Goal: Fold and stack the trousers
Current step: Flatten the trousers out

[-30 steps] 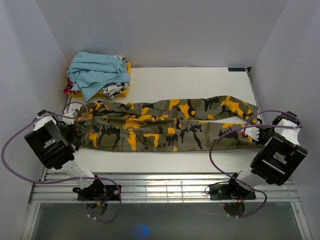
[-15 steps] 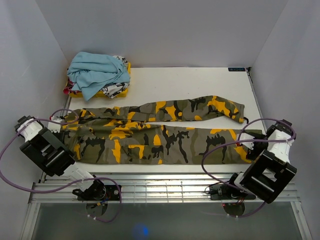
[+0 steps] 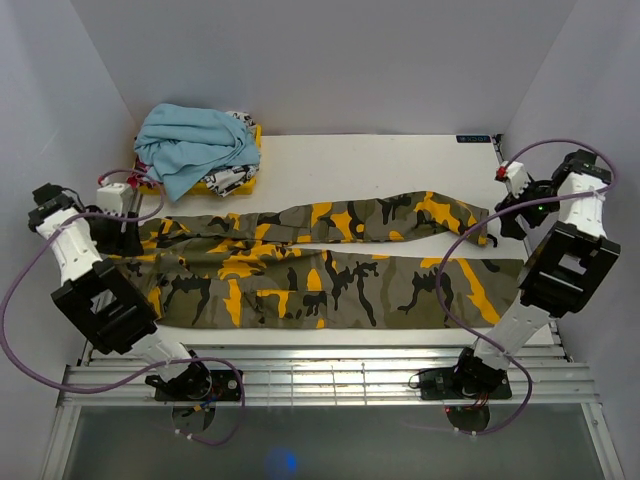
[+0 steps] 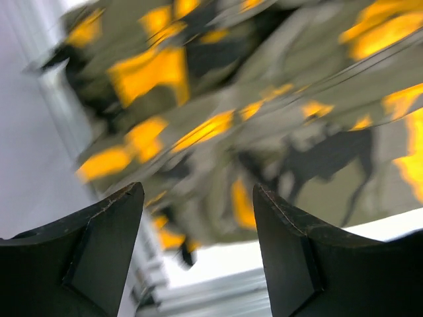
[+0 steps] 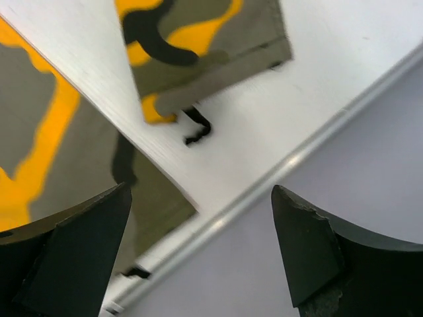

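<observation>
The camouflage trousers (image 3: pixel 330 280) lie flat across the table, waist at the left and the two legs stretched side by side to the right. My left gripper (image 3: pixel 120 228) hangs open above the waist end, holding nothing. In the left wrist view the blurred waist fabric (image 4: pixel 218 125) shows beyond the left gripper (image 4: pixel 197 191), whose jaws stand apart. My right gripper (image 3: pixel 512 205) is raised and open over the leg ends, near the table's right edge. The right wrist view shows the far leg's hem (image 5: pixel 198 39) and the near leg (image 5: pixel 59 132) below the empty right gripper (image 5: pixel 199 191).
A light blue garment (image 3: pixel 190 145) is heaped on black-and-white and red printed garments in a yellow bin at the back left corner. The table's metal right edge (image 5: pixel 264 191) meets the side wall close to the right gripper. A slatted metal rail (image 3: pixel 320 370) runs along the front.
Both grippers pulled the trousers toward the near edge, then opened, let go and lifted away. The trousers now lie flat, with the legs slightly parted.
</observation>
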You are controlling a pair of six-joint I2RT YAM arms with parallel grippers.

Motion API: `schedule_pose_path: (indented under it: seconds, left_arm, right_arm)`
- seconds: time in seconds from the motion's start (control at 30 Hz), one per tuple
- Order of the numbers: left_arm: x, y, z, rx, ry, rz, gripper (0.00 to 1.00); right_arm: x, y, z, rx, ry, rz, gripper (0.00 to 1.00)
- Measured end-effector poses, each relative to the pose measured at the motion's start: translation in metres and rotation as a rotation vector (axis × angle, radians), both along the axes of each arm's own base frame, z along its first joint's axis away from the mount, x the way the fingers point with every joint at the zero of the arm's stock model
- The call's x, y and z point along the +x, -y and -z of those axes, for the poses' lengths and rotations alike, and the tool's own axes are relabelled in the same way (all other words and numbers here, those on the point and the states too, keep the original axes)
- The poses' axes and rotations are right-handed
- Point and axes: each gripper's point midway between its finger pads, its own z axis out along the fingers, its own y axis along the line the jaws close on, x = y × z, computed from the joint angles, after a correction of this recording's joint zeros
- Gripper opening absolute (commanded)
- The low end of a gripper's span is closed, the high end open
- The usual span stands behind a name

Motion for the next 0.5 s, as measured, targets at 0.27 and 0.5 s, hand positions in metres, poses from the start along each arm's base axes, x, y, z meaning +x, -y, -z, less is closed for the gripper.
schedule_pose_path:
  seconds: [0.27, 0.5]
  left_arm:
    - [0.026, 0.071, 0.018, -0.229, -0.005, 0.025, 0.78]
    - [0.030, 0.075, 0.022, -0.285, 0.011, -0.022, 0.79]
  right_arm:
    - [0.004, -0.053, 0.058, 0.196, -0.191, 0.216, 0.90]
    - [0.026, -0.038, 0.074, 0.296, -0.199, 0.504, 0.87]
